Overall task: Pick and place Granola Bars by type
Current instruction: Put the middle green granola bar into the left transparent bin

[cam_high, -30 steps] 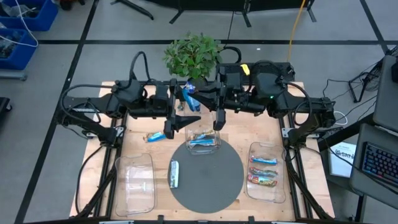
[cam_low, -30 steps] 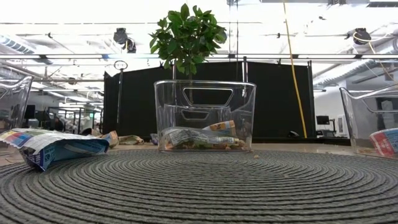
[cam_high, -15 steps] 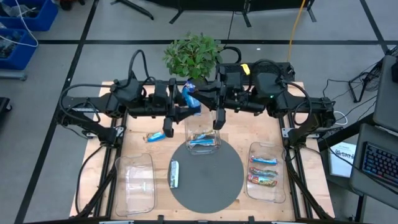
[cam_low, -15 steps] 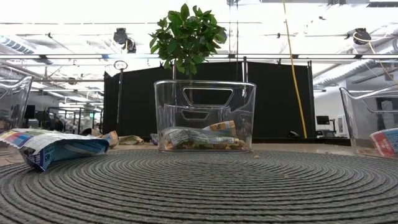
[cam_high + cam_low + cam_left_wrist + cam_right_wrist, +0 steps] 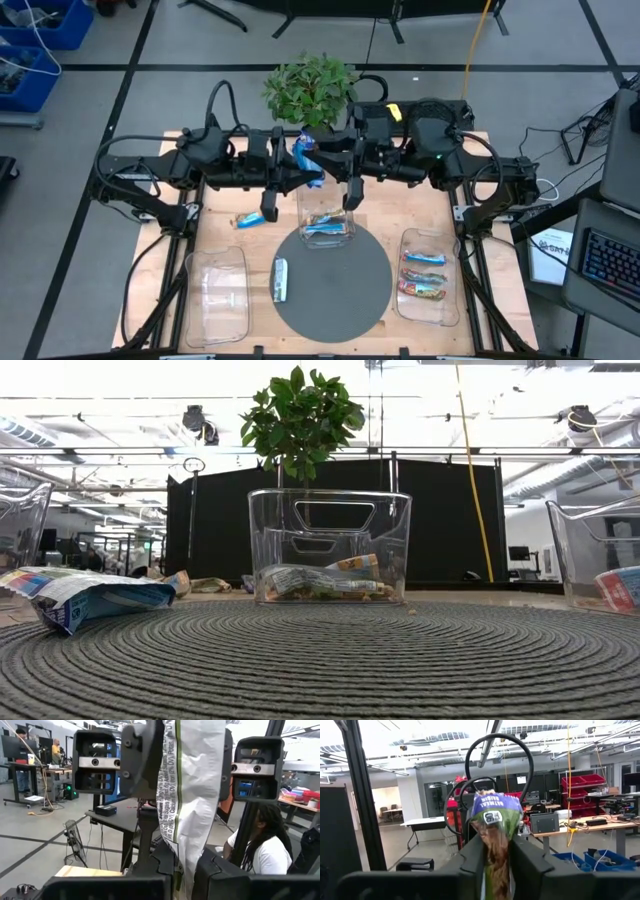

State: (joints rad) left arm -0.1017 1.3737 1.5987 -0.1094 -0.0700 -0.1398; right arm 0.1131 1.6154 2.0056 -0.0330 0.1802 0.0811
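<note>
The table (image 5: 400,215) carried a round mat (image 5: 335,290) and three clear trays; the middle tray (image 5: 327,225) and the right tray (image 5: 425,265) held bars. Above the middle tray, at the far side of the table, the left gripper (image 5: 300,178) and right gripper (image 5: 320,160) met at one blue bar (image 5: 306,160). The left fingers (image 5: 150,750) were clenched on it and the right ones were opening, one at each end.

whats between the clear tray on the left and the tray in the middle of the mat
One silver-white bar lies between the left tray and the middle tray, at the round mat's left edge; the high view shows it.
</note>
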